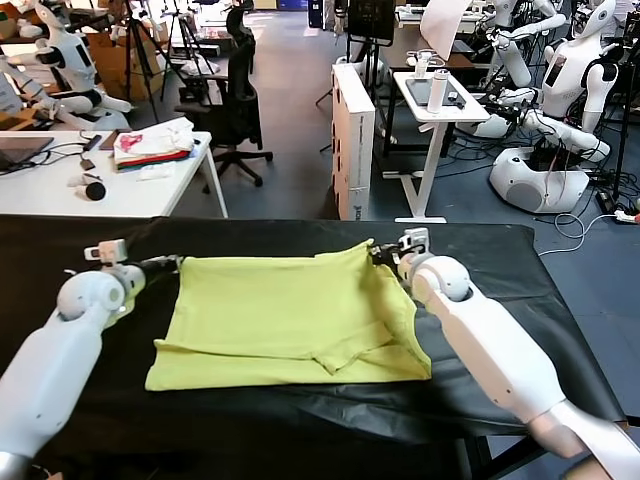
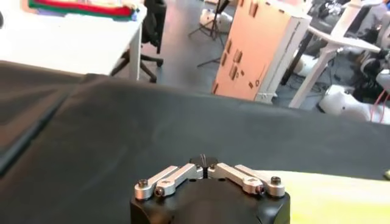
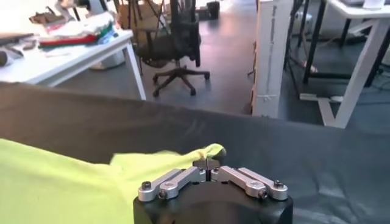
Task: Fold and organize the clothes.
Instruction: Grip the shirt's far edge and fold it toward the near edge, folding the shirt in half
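Both grippers, left gripper (image 1: 168, 263) and right gripper (image 1: 378, 252), look pinched shut on the T-shirt's (image 1: 290, 320) far corners by the table's (image 1: 560, 290) back edge, probably ready to fold it.

Lab room behind a black-draped table (image 1: 560, 290).

Stood on a grey floor (image 1: 300, 130) under even indoor light. Beyond the table's far left corner, a white desk (image 1: 60, 195) carrying a white, red and pink cloth pile (image 1: 152, 145); behind it, a black office chair (image 1: 235, 100). Past the far edge's middle, an upright pale crate (image 1: 352, 140), then a small white stand (image 1: 440, 110) with a bottle. Further right, parked white robots (image 1: 545, 150) among cables.
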Robot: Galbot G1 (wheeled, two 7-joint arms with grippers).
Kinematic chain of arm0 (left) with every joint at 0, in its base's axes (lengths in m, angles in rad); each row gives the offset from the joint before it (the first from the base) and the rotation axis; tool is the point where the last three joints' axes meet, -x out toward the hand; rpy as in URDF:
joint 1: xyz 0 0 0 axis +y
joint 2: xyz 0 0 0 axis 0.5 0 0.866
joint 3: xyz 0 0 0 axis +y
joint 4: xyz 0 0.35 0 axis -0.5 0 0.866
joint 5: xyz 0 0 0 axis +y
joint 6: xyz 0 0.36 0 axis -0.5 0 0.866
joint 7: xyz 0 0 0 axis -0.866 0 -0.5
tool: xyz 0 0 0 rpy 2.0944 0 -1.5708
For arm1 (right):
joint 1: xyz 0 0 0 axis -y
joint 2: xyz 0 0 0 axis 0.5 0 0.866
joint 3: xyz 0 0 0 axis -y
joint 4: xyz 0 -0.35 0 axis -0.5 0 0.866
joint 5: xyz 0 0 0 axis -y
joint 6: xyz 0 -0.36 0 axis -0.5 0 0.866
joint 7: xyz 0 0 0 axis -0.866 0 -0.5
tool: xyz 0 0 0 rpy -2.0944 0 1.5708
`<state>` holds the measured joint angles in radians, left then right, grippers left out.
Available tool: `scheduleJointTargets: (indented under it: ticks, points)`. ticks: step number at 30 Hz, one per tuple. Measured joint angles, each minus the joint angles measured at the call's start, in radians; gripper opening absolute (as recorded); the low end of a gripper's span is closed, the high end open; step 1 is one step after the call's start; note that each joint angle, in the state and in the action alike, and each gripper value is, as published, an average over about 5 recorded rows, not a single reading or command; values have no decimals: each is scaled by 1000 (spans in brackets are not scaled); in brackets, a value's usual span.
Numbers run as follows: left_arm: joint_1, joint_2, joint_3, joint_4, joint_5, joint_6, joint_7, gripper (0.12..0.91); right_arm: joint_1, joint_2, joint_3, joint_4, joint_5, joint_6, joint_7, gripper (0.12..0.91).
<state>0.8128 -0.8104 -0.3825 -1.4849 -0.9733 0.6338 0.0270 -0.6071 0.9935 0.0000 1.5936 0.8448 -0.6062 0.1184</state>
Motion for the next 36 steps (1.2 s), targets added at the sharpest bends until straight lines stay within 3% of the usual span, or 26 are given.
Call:
scheduleJointTargets:
  ticks: [9, 14, 36]
  points:
    - [250, 32, -134, -227, -10, -2, -5, 147, -207, -136, 93, 250, -2, -64, 11, 139]
    - [351, 33, -191, -305, -8, -2, -6, 147, -294, -187, 126, 346, -3, -89, 24, 139]
    - [716, -17, -382, -524, 54, -19, -3, 147, -467, -260, 164, 467, -7, -130, 35, 139]
